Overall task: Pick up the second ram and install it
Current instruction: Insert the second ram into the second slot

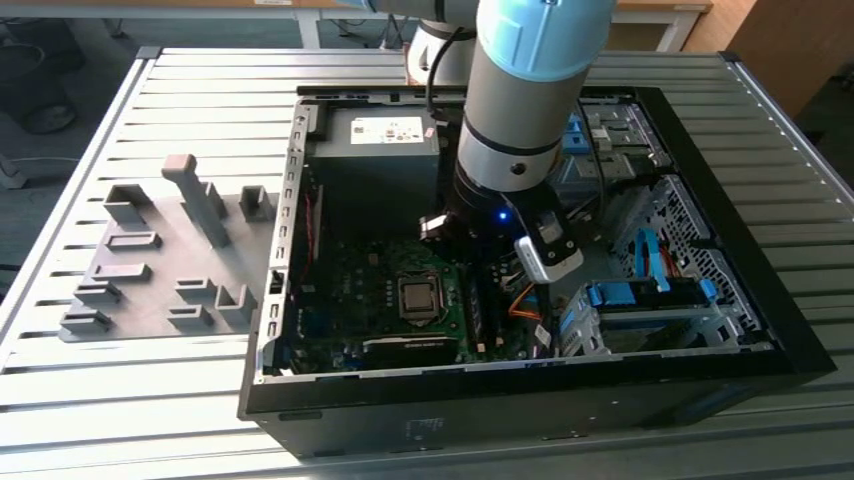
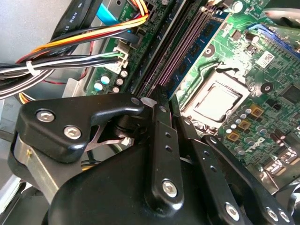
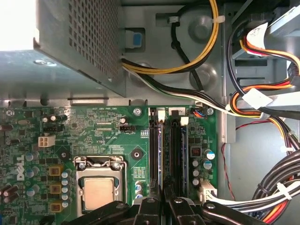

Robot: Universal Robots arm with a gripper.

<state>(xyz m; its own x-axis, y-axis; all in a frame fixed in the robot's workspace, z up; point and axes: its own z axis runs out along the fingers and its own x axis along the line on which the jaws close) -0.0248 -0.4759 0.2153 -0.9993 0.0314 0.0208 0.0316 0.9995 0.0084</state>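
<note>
The second ram (image 3: 164, 154) is a thin blue-green strip seen edge-on in the first wrist view, lying along the dark memory slots (image 3: 174, 154) of the green motherboard. My gripper (image 3: 164, 204) sits at one end of that strip with its black fingers (image 2: 161, 140) drawn close together on it. Whether the strip is seated in its slot I cannot tell. In the second wrist view the gripper (image 2: 174, 117) lines up with the slot rows (image 2: 180, 44). In the exterior view the gripper (image 1: 478, 262) hangs low inside the open computer case (image 1: 287, 200), over the board's right part.
The CPU socket (image 3: 98, 187) lies beside the slots. Bundled orange, yellow and black cables (image 3: 262, 108) run close on the other side. The power supply (image 1: 380, 150) and drive cage (image 1: 654, 300) crowd the case. A grey fixture plate (image 1: 160, 260) with blocks lies at the exterior view's left.
</note>
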